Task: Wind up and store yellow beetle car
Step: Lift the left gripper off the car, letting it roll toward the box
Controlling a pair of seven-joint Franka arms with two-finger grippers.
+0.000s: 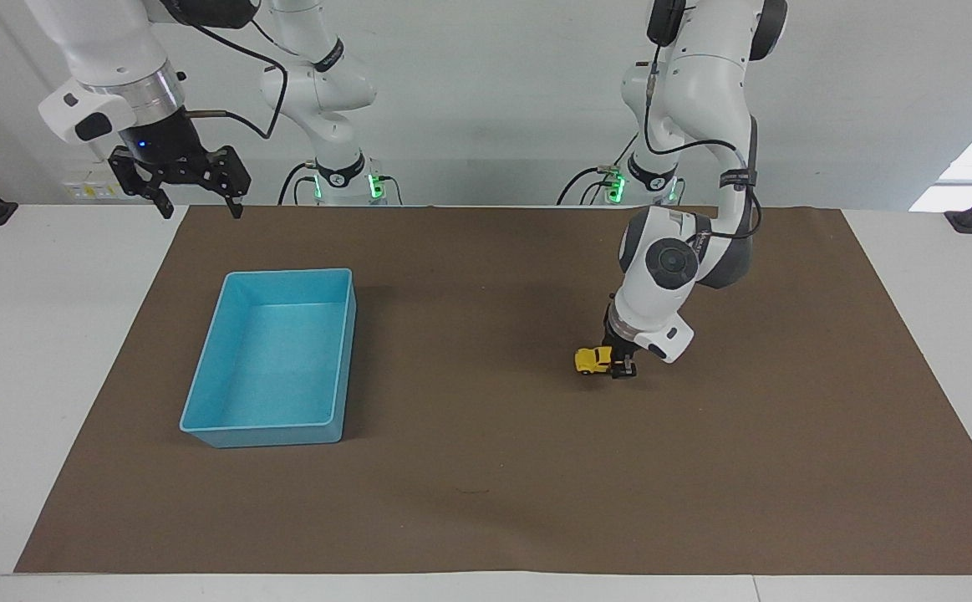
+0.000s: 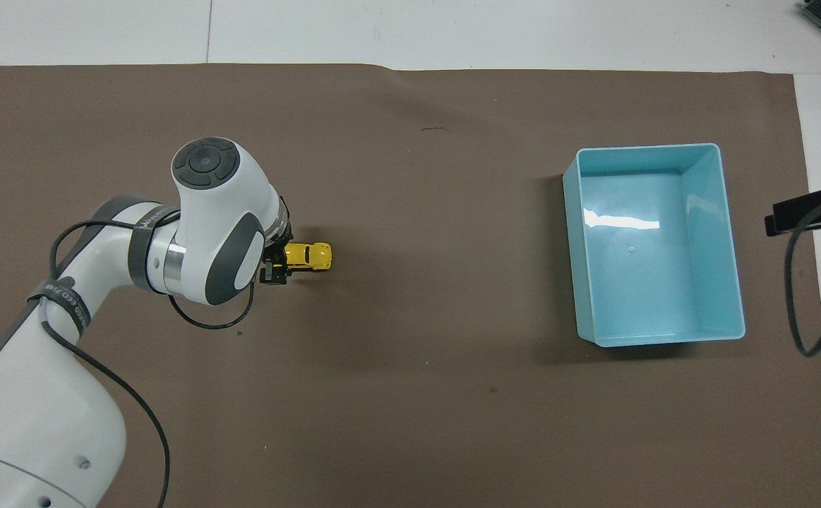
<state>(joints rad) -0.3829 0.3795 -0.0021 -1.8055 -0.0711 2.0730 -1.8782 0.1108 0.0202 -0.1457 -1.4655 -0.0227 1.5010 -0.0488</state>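
I see the yellow beetle car [image 1: 595, 359] [image 2: 309, 255] on the brown mat [image 1: 486, 468], its long axis running along the table's length toward the blue tray [image 1: 206, 393], well apart from it. My left gripper [image 1: 622, 365] [image 2: 275, 264] is down at the car's end away from the tray; whether it clenches the car I cannot tell. My right gripper [image 1: 201, 205] waits raised, fingers spread.

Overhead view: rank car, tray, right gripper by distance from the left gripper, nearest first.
1. Car: at the left gripper, on the mat.
2. Tray: toward the right arm's end of the table.
3. Right gripper: past the tray, at the mat's edge, waiting.
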